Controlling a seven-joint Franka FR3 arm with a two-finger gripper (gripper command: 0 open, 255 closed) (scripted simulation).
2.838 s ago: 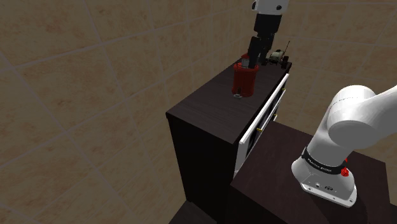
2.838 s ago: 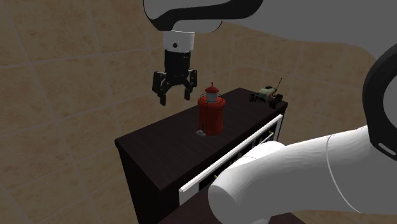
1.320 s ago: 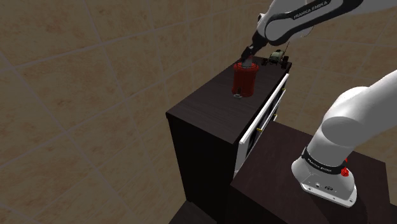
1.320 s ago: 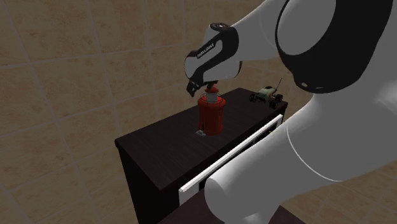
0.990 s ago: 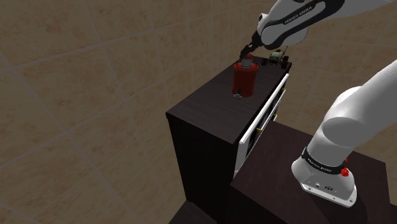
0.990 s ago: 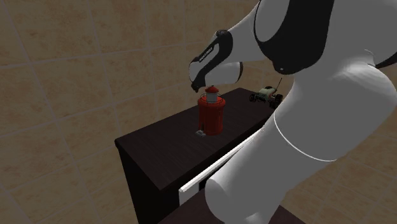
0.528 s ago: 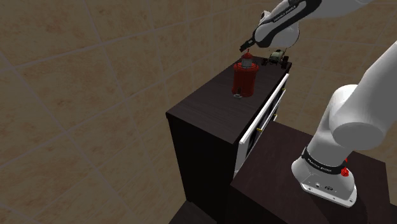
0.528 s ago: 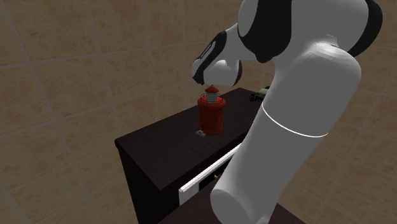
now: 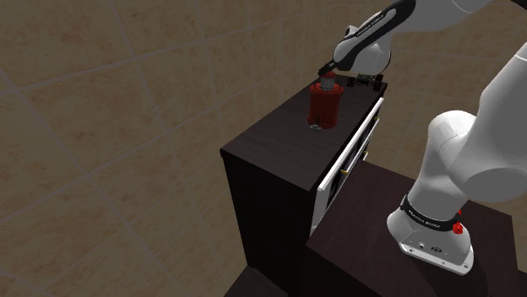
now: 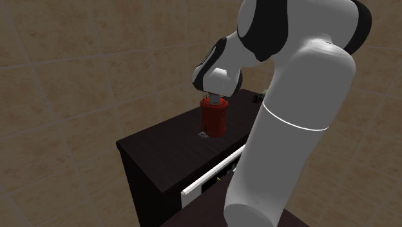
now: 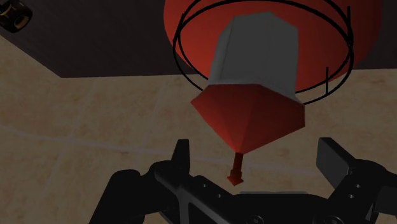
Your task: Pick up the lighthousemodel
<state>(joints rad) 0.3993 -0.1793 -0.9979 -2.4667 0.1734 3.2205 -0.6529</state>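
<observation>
The lighthouse model [image 9: 323,105], red with a grey lantern room, stands upright on the dark cabinet [image 9: 268,145], toward the far end of its top. I see the gripper [image 11: 257,156] poised directly over it, fingers [image 11: 182,159] spread apart. The model's red roof tip lies between them, touching neither. A small toy car [image 11: 14,14] sits farther along the cabinet top.

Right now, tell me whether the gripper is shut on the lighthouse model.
No: the gripper is open, its fingers apart with the lighthouse model between them, untouched.
</observation>
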